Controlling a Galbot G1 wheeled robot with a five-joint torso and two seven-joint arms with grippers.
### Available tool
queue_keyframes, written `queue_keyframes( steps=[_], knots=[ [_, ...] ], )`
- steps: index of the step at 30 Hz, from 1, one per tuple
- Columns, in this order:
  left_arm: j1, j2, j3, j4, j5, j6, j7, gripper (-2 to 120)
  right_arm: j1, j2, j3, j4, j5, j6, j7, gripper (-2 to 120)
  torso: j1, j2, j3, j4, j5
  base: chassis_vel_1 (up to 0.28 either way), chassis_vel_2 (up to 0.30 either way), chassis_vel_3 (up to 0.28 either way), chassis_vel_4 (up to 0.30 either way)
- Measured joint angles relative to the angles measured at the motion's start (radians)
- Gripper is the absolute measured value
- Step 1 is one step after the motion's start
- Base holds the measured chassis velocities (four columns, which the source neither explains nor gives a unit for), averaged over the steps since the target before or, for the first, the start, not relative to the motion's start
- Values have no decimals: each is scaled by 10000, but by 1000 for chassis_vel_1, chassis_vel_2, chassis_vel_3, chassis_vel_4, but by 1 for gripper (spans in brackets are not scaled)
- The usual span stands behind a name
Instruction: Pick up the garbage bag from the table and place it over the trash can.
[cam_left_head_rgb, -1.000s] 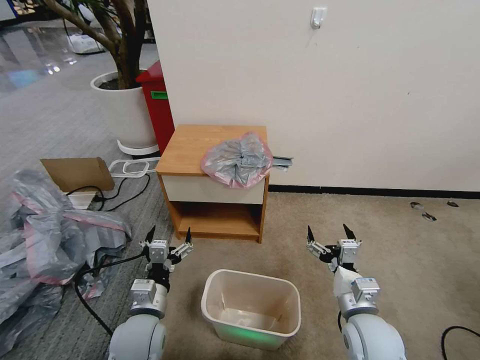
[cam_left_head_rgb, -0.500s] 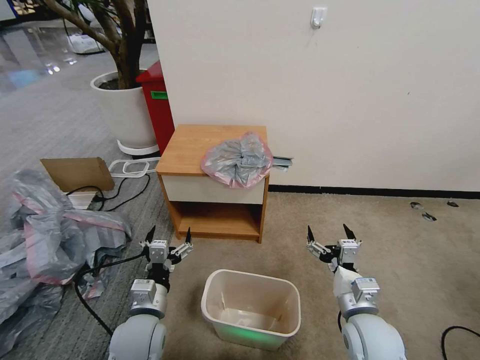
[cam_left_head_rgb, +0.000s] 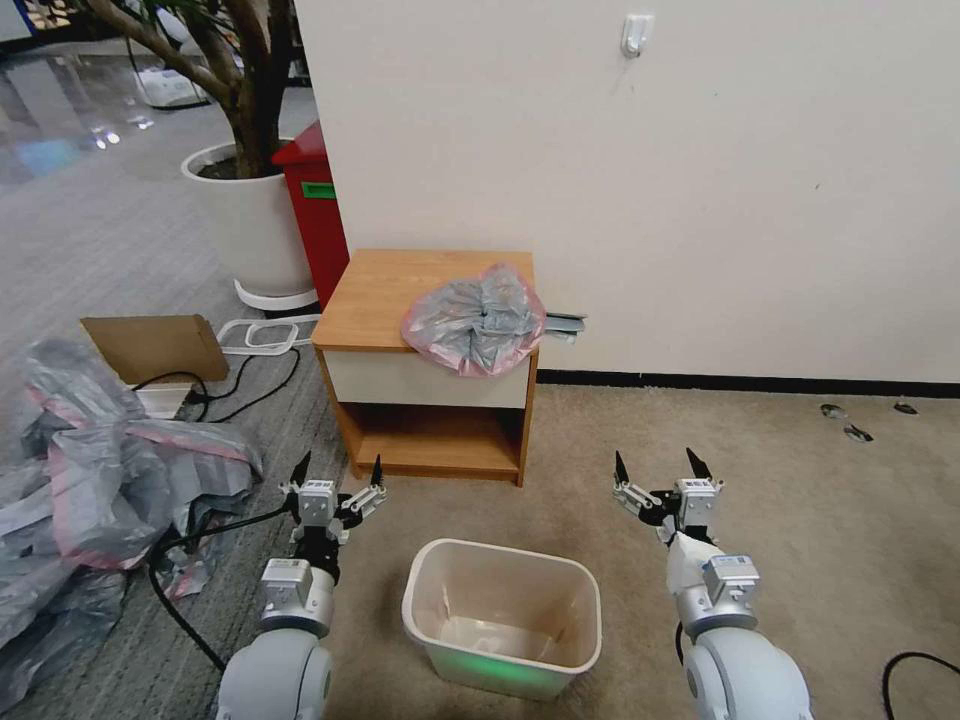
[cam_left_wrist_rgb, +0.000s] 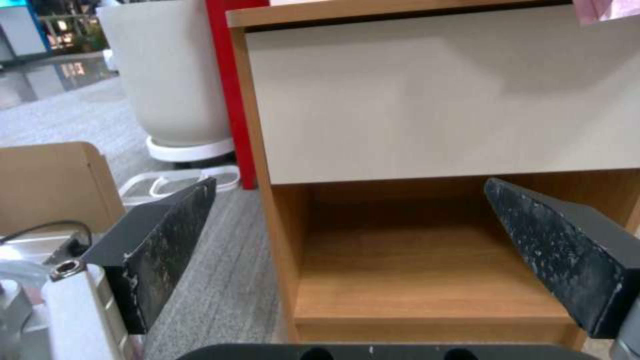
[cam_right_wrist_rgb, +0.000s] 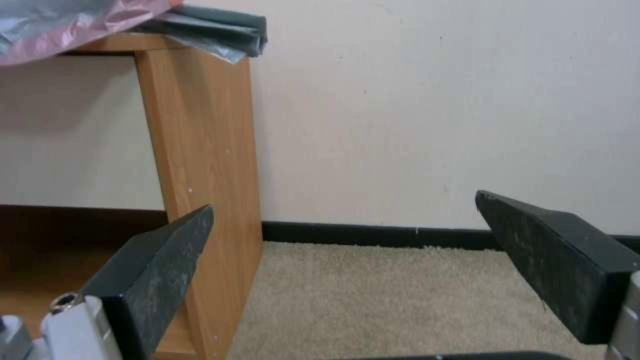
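A crumpled grey garbage bag (cam_left_head_rgb: 475, 320) with a pink rim lies on the right part of the wooden table (cam_left_head_rgb: 385, 290), hanging a little over the white drawer front. Its pink edge (cam_right_wrist_rgb: 60, 25) also shows in the right wrist view. The cream trash can (cam_left_head_rgb: 503, 615) stands upright on the carpet in front of the table, between my arms. My left gripper (cam_left_head_rgb: 338, 466) hovers low, open, facing the table's open shelf (cam_left_wrist_rgb: 413, 270). My right gripper (cam_left_head_rgb: 657, 463) is open too, level with the table's right side panel (cam_right_wrist_rgb: 207, 165). Both hold nothing.
A heap of grey-pink bags (cam_left_head_rgb: 90, 480) and a black cable (cam_left_head_rgb: 175, 560) lie on the floor at the left. Behind stand a cardboard box (cam_left_head_rgb: 155, 345), a red bin (cam_left_head_rgb: 318, 205) and a white plant pot (cam_left_head_rgb: 250, 220). A folded dark sheet (cam_left_head_rgb: 563, 325) juts from the table's right edge.
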Motion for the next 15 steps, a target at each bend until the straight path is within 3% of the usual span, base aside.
queue_keyframes(
  steps=[10, 12, 15],
  knots=[
    [1587, 441, -651, -2135, -745, 605, -291, 100, -1829, 549, -245, 2448, 690, -845, 478, 100, 0, 1, -1, 0, 2, 0, 0, 0, 0],
    [2123, 588, -873, -2861, -1007, 813, -399, 100, -2446, 738, -327, 3281, 933, -1139, 645, 100, 0, 0, -1, 0, 1, 0, 0, 0, 0],
    [2508, 698, -1026, -3378, -1189, 964, -472, 100, -2614, 656, -299, 3506, 1399, -1366, 777, 100, 1, 2, -2, -3, -4, 0, 0, 0, 0]
  ],
)
